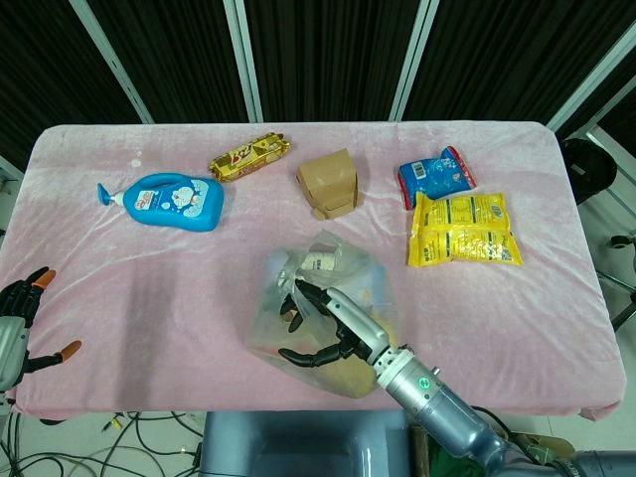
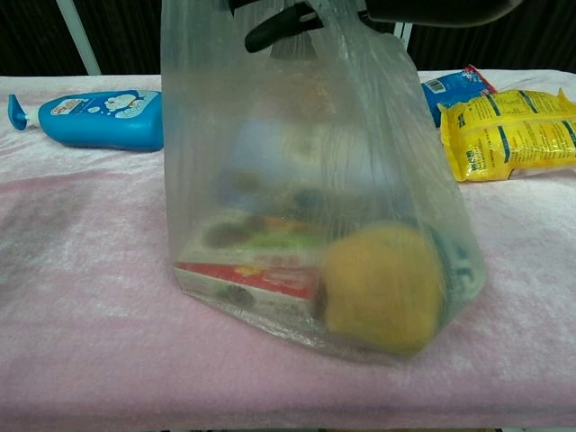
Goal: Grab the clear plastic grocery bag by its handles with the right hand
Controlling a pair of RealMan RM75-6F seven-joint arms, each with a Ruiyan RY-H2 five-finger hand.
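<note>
The clear plastic grocery bag (image 1: 266, 316) stands on the pink table near the front edge, filling the middle of the chest view (image 2: 306, 225). It holds a yellow round item (image 2: 382, 288), a red-edged box (image 2: 247, 274) and other blurred goods. My right hand (image 1: 333, 326) hovers over the bag's top with its dark fingers spread, and nothing is plainly held in them. In the chest view its fingers (image 2: 288, 20) show at the bag's mouth. My left hand (image 1: 18, 323) hangs off the table's front left corner, fingers apart and empty.
A blue lotion bottle (image 1: 164, 199) lies at the left, a gold snack bar (image 1: 248, 156) and a brown carton (image 1: 328, 182) at the back. A blue snack pack (image 1: 435, 175) and a yellow packet (image 1: 463, 229) lie at the right.
</note>
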